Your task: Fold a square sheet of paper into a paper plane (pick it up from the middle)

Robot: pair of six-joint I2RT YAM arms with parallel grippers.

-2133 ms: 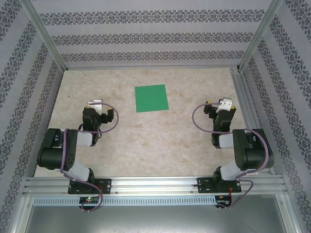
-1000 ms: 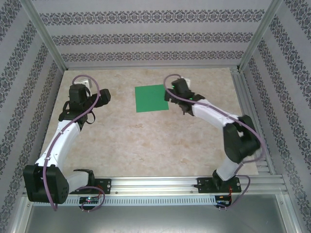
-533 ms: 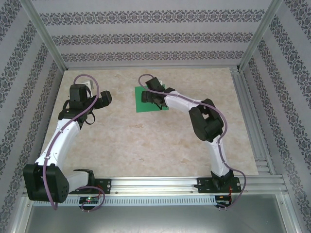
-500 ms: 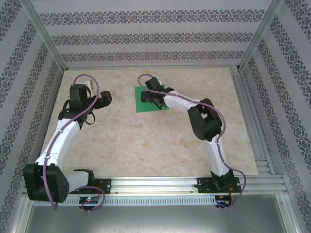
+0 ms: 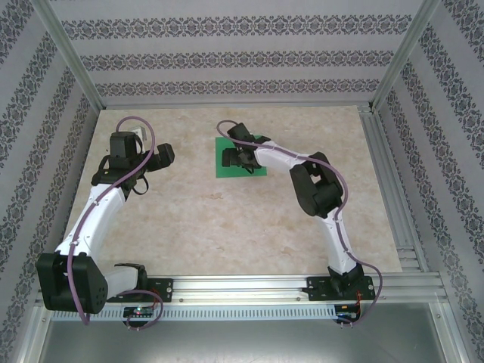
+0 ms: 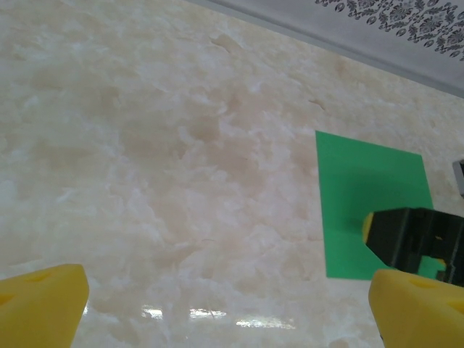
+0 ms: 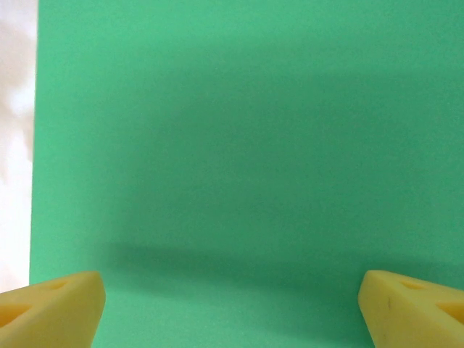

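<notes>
Square sheet of paper [image 7: 246, 145], green, flat on the table [image 5: 227, 227] toward its far side: judged light, limp, easily creased, best pinched mid-sheet, where the right gripper [image 7: 232, 308] hung with fingers apart; left gripper [image 6: 228, 304] likewise spread, off to the left.

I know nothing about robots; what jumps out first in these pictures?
First, the bright green square sheet of paper, lying flat at the far middle of the pale marbled table. The right pincer is poised open, low over the sheet, while the left pincer hangs open off to its left.
</notes>
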